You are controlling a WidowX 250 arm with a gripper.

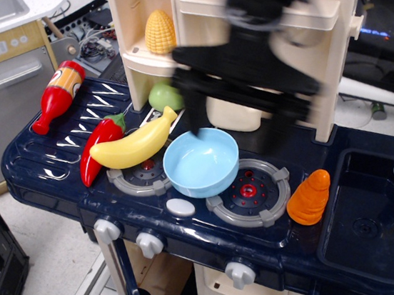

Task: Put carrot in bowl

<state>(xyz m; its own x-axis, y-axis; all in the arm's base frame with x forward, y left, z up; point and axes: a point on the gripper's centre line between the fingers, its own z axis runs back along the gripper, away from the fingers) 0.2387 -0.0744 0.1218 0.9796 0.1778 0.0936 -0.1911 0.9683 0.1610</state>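
the gripper [234, 125] is a black, motion-blurred shape hanging above and just behind the bowl [201, 163]; its 2 fingers point down with a broad gap between them, spread wide and holding nothing. one finger hangs over the bowl's back rim, the other toward the burner [250, 191] on the bowl's right side. the bowl, light blue and empty, sits on the dark blue stove top [56, 172], overlapping the burner's edge. the carrot [309, 198] lies on the stove top well to the right of the bowl, past the burner, beside the sink [379, 226], apart from the gripper. to the left of the bowl, touching or nearly touching its rim, lies a yellow banana [136, 145], and a red chili pepper [100, 146] lies just beyond the banana. farther left of the bowl is a red bottle [56, 97]. behind the bowl a green vegetable [164, 96] shows, and a cream jug [232, 113] is mostly hidden by the gripper. an ear of corn [160, 31] stands on a shelf above and left of the bowl.
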